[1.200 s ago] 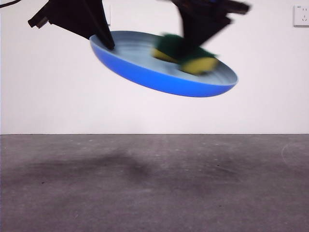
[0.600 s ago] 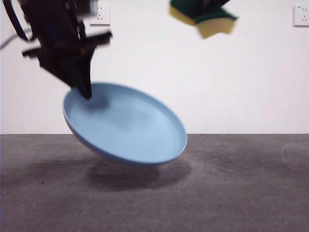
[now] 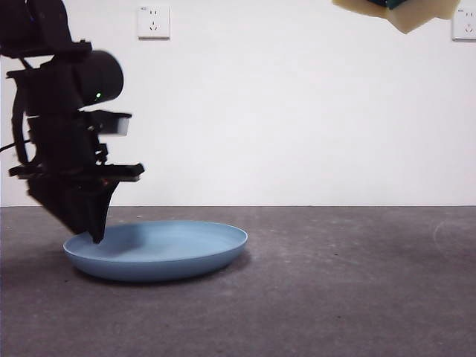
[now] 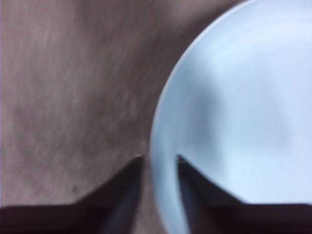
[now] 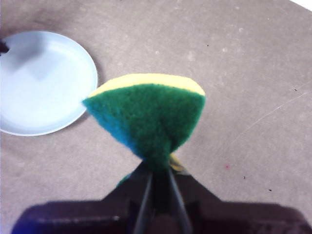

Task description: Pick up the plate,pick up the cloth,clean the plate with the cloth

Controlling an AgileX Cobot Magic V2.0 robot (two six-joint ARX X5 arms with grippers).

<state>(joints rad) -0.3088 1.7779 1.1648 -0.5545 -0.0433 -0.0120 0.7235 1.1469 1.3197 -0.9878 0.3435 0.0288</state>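
The light-blue plate [image 3: 163, 249] lies flat on the grey table at the left of the front view. My left gripper [image 3: 97, 236] comes down onto its left rim. In the left wrist view the two jaws of the left gripper [image 4: 158, 160] straddle the rim of the plate [image 4: 234, 112] and are opening. My right gripper [image 5: 158, 170] is shut on the cloth [image 5: 146, 117], a yellow sponge with a green top, held high. Only the cloth's yellow underside [image 3: 401, 11] shows at the top right edge of the front view. The plate [image 5: 44, 83] lies well apart from it.
The grey table [image 3: 335, 282] stretches to a white wall with two sockets, one at the upper left [image 3: 153, 21] and one at the upper right [image 3: 463, 24]. The left arm stands tall and dark over the plate's left side.
The left gripper has carried the plate down and to the left, from tilted in the air to flat on the table. The right gripper has lifted the cloth off the plate, up and to the right.
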